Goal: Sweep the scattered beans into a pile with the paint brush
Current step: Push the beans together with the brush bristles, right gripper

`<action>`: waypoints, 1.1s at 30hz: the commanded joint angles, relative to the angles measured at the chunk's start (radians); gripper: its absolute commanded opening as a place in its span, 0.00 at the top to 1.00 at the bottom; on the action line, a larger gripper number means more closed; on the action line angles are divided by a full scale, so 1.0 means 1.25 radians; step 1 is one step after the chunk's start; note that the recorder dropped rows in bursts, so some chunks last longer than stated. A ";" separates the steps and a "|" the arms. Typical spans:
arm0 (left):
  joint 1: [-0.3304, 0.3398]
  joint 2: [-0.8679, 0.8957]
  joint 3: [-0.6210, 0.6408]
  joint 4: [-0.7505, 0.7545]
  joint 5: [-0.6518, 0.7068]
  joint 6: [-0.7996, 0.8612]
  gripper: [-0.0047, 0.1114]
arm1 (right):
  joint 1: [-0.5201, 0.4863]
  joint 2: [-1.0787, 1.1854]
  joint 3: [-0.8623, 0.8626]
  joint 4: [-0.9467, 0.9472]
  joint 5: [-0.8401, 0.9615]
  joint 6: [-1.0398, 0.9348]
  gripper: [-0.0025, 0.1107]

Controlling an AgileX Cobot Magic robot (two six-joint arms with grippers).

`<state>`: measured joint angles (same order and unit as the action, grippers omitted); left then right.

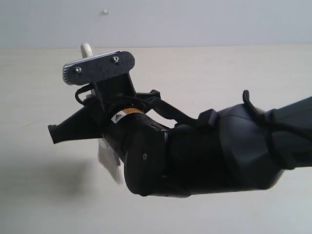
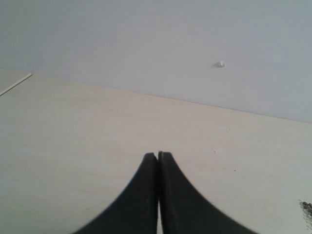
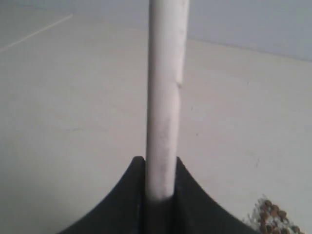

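My right gripper (image 3: 160, 163) is shut on the pale wooden handle of the paint brush (image 3: 165, 97), which runs straight out from between the fingers. In the exterior view the right arm fills the foreground. The rounded handle end (image 1: 86, 49) sticks up behind the wrist camera bracket, and the cream bristles (image 1: 109, 163) hang below, close to the table. A cluster of reddish-brown beans (image 3: 273, 217) with white crumbs lies beside the right gripper and shows at the edge of the left wrist view (image 2: 306, 207). In the exterior view the beans are hidden. My left gripper (image 2: 157, 155) is shut and empty over bare table.
The pale wooden table (image 1: 219, 73) runs back to a light grey wall (image 1: 195, 22) with a small white speck (image 1: 105, 12). A thin pale line (image 2: 14, 84) crosses the tabletop far from the left gripper.
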<state>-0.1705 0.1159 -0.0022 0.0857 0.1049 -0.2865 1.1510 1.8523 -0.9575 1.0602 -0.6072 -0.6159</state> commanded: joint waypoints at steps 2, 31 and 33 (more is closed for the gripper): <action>0.000 -0.004 0.002 -0.004 -0.002 -0.004 0.96 | 0.001 -0.006 0.062 -0.006 0.023 -0.004 0.98; 0.000 -0.004 0.002 -0.004 -0.002 -0.004 0.96 | 0.001 -0.124 0.146 -0.196 0.048 -0.044 0.98; 0.000 -0.004 0.002 -0.004 -0.002 -0.004 0.96 | 0.001 -0.160 0.146 -0.273 0.130 -0.040 0.98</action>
<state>-0.1705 0.1159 -0.0022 0.0857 0.1049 -0.2865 1.1510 1.7176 -0.7816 0.8602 -0.5714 -0.6616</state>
